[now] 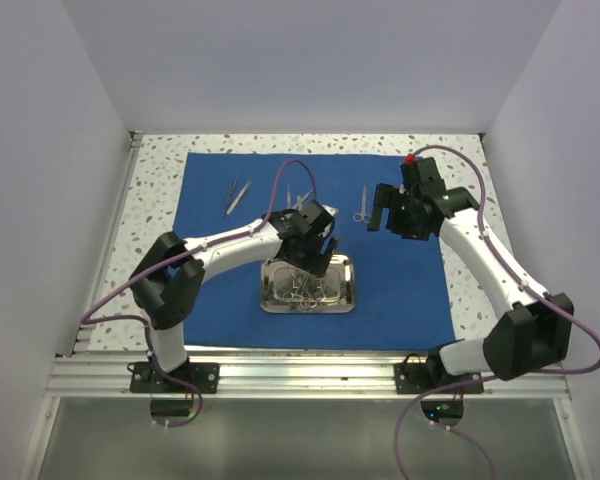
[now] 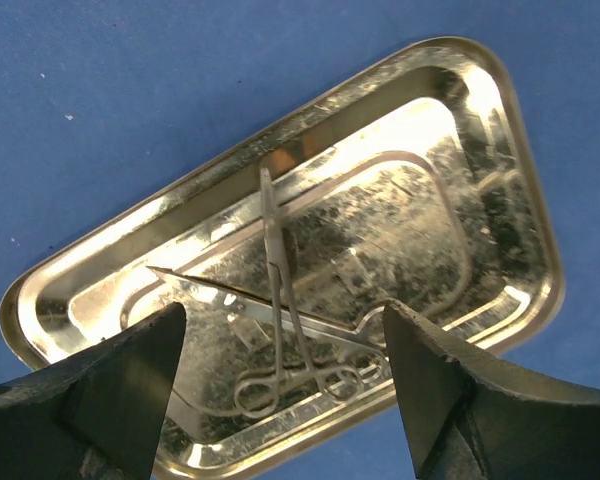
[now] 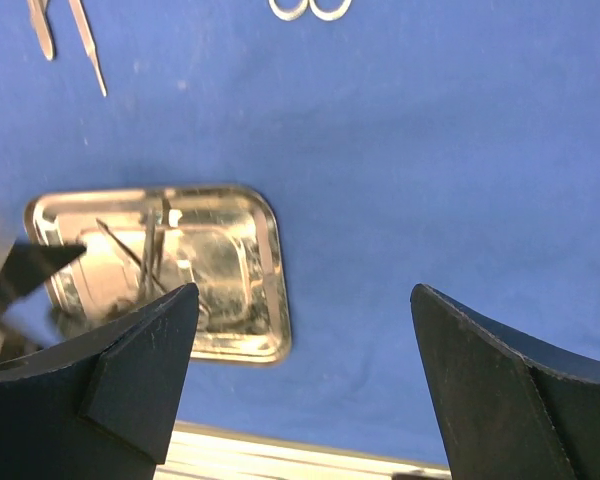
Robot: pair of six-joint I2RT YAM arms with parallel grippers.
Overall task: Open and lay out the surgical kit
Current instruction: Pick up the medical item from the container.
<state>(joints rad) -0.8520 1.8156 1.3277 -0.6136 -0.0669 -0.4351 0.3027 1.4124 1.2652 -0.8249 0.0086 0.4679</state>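
A small shiny steel tray [image 1: 346,290] with rounded corners sits near the middle of a royal-blue cloth wrap [image 1: 405,290], a little towards the near edge. The wrap lies flat and open on a speckled white counter [image 1: 155,190]. Inside the tray lie ring-handled forceps [image 2: 278,290], crossed by a second thin pointed instrument [image 2: 195,282].

Farther back on the cloth, well apart from the tray, lie silver tweezers [image 1: 236,192] at the left and small ring-handled scissors [image 1: 361,206] at the right. Between them is another thin silver tool [image 1: 290,196], partly hidden by the left arm.

The left claw [image 2: 282,312] hangs directly over the tray. Its jaws are spread wide on either side of the forceps and grip nothing. The right claw [image 3: 305,290] hovers over bare blue cloth to the right of the tray, just beside the scissors. It too is spread wide and empty.
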